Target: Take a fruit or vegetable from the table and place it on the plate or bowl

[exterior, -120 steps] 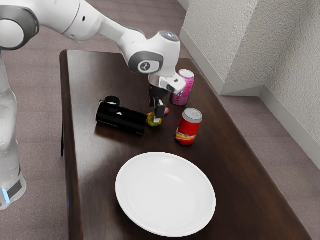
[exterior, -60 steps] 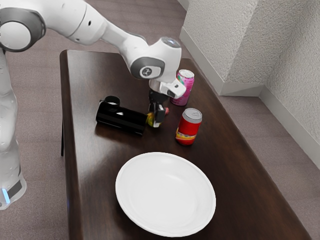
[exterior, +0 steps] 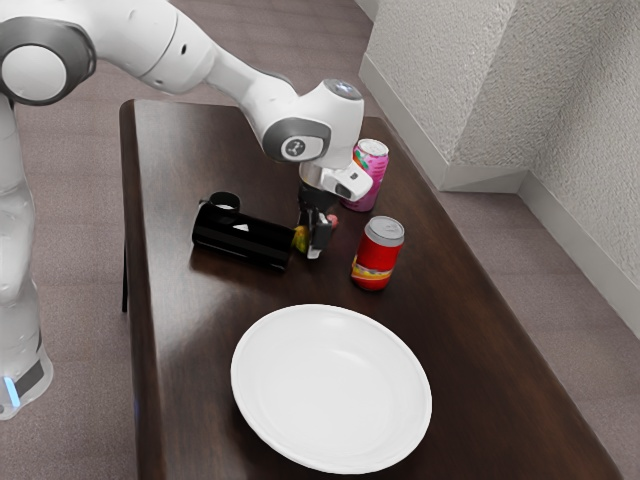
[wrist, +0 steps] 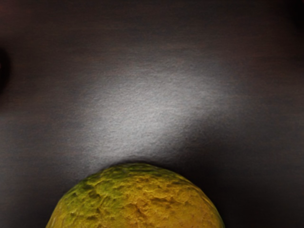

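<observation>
A bumpy yellow-green fruit [exterior: 299, 240] lies on the dark table [exterior: 480, 330], against the end of a black bottle lying on its side [exterior: 240, 235]. My gripper [exterior: 312, 240] has come down over the fruit, its fingers open and straddling it. Most of the fruit is hidden behind them. In the wrist view the fruit [wrist: 135, 197] sits just under my hand. The white plate [exterior: 300, 420] rests nearer the table's front, well apart from the fruit.
A red can [exterior: 378, 253] stands close to the gripper on the exterior view's right. Behind it is a pink can [exterior: 365, 175]. A small red thing [exterior: 333, 222] lies just behind the gripper. The wall is beyond the table's right edge.
My hand has sunk a little lower over the fruit and shifted slightly toward the exterior view's right. The fruit, cans, bottle and plate have stayed put.
</observation>
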